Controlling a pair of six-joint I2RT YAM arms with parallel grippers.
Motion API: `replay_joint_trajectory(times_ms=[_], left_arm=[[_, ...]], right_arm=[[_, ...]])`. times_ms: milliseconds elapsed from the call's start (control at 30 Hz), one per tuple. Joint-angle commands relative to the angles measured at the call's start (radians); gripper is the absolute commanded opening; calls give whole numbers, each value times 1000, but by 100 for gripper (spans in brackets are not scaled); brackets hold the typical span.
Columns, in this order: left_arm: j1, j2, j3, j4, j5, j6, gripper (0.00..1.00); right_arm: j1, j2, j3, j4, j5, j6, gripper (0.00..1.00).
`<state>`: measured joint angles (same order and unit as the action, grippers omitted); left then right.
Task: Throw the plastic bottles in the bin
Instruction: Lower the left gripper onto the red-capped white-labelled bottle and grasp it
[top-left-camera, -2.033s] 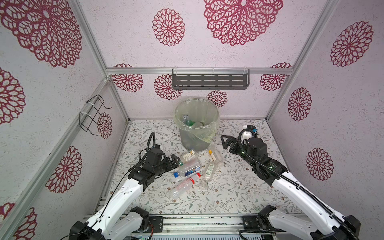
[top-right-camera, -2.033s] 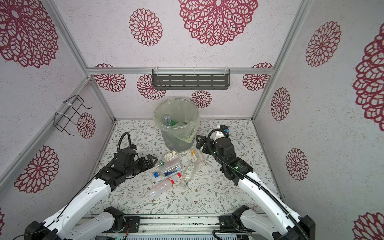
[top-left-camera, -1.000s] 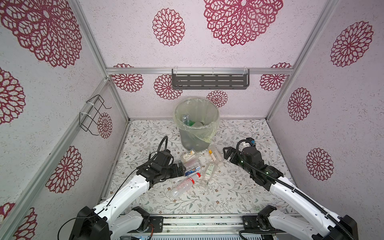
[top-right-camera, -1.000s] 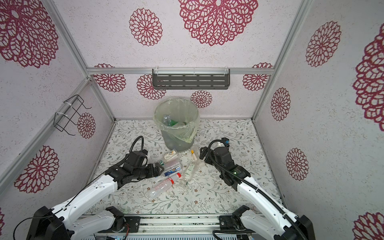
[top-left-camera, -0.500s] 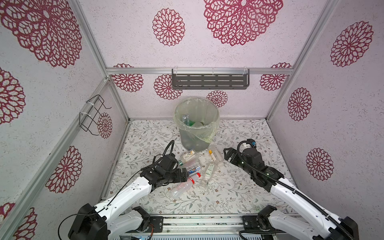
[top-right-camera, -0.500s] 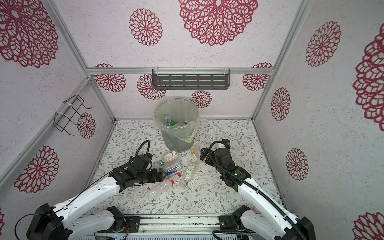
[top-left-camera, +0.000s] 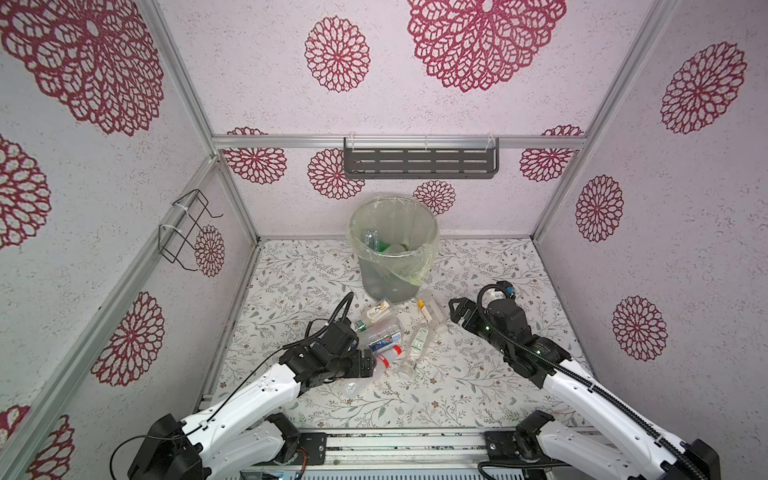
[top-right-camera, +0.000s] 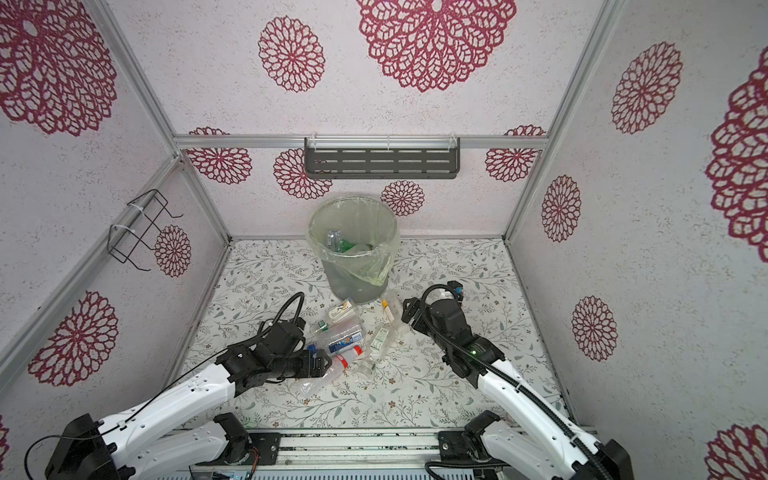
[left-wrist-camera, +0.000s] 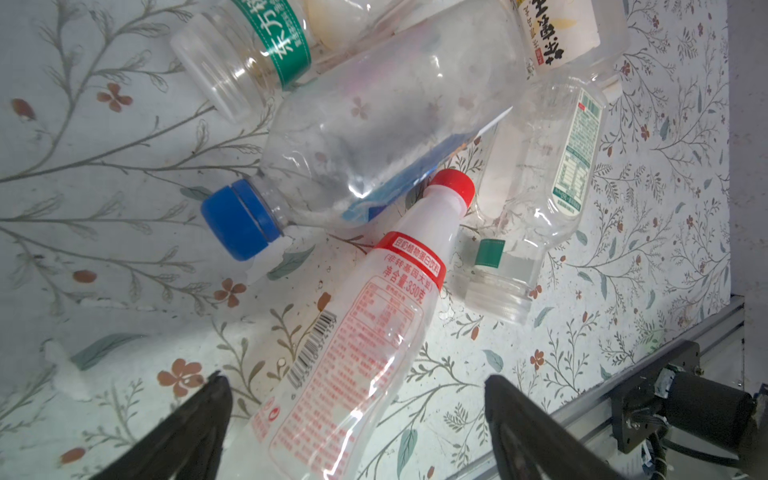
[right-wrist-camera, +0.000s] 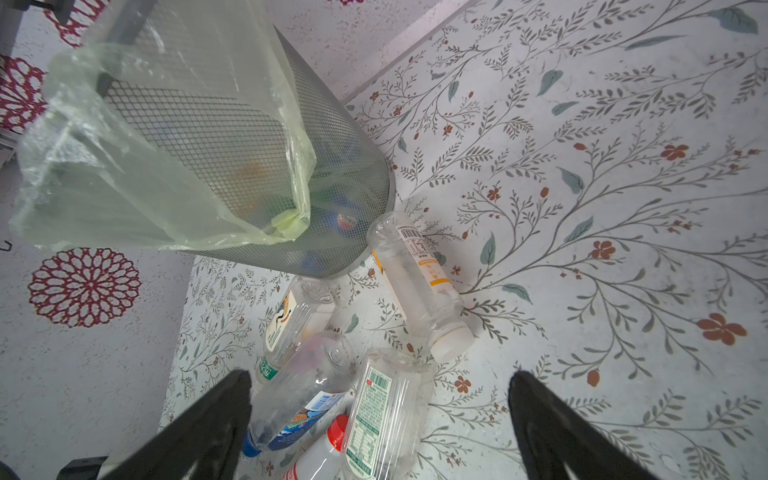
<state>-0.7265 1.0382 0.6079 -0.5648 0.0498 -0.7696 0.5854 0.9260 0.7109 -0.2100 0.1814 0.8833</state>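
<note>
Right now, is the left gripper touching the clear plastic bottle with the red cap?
Apart. In the left wrist view the open left gripper straddles the clear red-capped plastic bottle, with flowered cloth showing between each finger and it.

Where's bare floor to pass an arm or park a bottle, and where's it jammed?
Bare floor: back corners, from the bin to the left wall and to the right wall; the front strip between the bottle pile and the front rail. Crowded: in front of the bin, where bottles lie touching between the left gripper and right gripper, both open.
</note>
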Motion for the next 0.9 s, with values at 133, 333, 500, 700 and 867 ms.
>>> replay_joint_trajectory(times_ms=[133,333,500,700,867], left_arm=[[-21,-4,-14,-24,-15,4,97],[-34,-15,-37,-27,-8,-9,97],[-46,-26,-49,-30,-8,-22,97],[-53,-54,-77,-13,23,-41,97],[-55,-76,-107,-1,30,-53,97]], right_arm=[[-2,-19,10,-6,4,14,99],[-1,-19,17,-5,0,4,99],[-3,0,31,-8,-10,-2,99],[-2,20,48,-8,-36,-14,99],[-2,20,46,-8,-43,-14,99]])
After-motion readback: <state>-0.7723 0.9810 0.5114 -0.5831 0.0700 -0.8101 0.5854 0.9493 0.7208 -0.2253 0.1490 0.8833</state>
